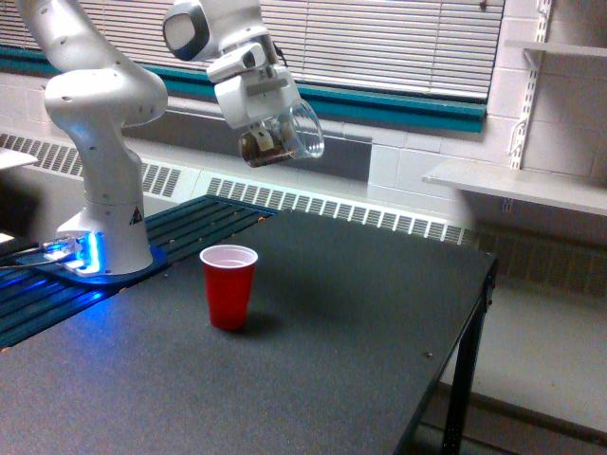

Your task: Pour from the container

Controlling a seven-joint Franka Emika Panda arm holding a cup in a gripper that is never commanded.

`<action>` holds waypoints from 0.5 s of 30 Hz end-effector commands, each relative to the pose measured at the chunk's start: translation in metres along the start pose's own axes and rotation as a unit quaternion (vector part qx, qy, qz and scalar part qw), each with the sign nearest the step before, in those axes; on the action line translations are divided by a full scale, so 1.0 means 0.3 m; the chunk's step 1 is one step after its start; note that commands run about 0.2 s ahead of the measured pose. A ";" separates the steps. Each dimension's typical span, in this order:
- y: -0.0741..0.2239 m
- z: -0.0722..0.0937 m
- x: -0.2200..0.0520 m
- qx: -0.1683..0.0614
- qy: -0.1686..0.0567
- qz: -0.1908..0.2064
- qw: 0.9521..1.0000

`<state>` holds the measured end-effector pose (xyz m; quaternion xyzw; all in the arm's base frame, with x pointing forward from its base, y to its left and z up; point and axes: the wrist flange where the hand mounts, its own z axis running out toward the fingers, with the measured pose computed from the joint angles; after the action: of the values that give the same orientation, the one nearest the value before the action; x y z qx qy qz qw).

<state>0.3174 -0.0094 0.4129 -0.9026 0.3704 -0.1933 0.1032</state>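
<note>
A: So, where's your small clear plastic container (285, 140) with brown bits?

B: Clenched in your white gripper (270, 136), tilted, mouth toward the exterior view's right, high above the opaque red plastic cup (229, 285) on the dark table (360, 322).

Red cup (229, 285) only obstacle on table (360, 322); air around claw (270, 142) open.

A red cup (229, 286) (white inside) stands upright on the dark table (332, 360). Behind it, closed blinds (398, 43) cover the window above a teal sill (398, 106). White shelves (531, 185) hang on the wall at the exterior view's right.
</note>
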 end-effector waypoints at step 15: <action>0.245 0.023 0.094 -0.031 -0.015 0.098 0.995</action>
<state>0.3013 -0.0683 0.4110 -0.8682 0.4499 -0.1808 0.1050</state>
